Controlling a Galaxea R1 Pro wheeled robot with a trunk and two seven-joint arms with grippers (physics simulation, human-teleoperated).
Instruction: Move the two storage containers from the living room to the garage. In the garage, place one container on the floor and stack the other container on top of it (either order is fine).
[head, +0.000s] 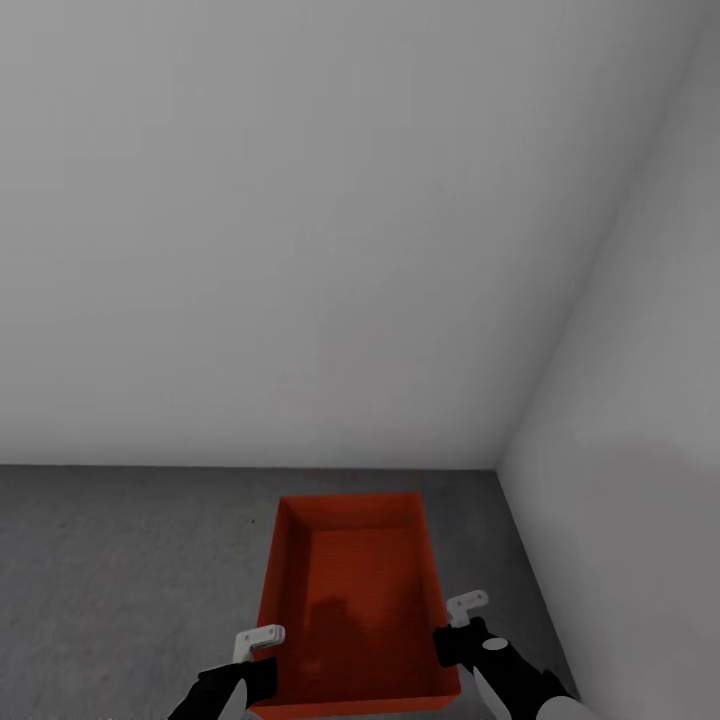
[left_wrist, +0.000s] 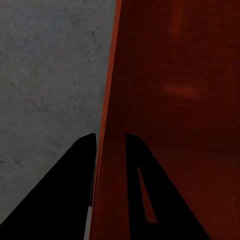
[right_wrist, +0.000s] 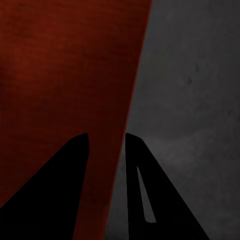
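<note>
So the red bin sits open side up in front of the robot, near the corner where two plain white walls meet, with the rough grey concrete floor around it; whether it's resting on the floor or lifted a bit off it, can't tell from these shots; the left gripper is at the bin's left long wall, close to the near corner, and the right gripper is at the right long wall across from it, so the bin sits between the two; in the left wrist view the left gripper has the thin wall straddled, one dark finger on the outside over the concrete and the other on the inside over the bin's bottom, with the rim running up between them; the fingers are well apart and the inner one is clear of the wall, so it doesn't look clamped on the bin; same deal in the right wrist view, the right gripper has its fingers either side of the wall, one inside over the red bottom, one outside over the floor, well apart and not visibly gripping it; inside of the bin looks bare, just a dark shadow on the bottom toward the robot's end.
</note>
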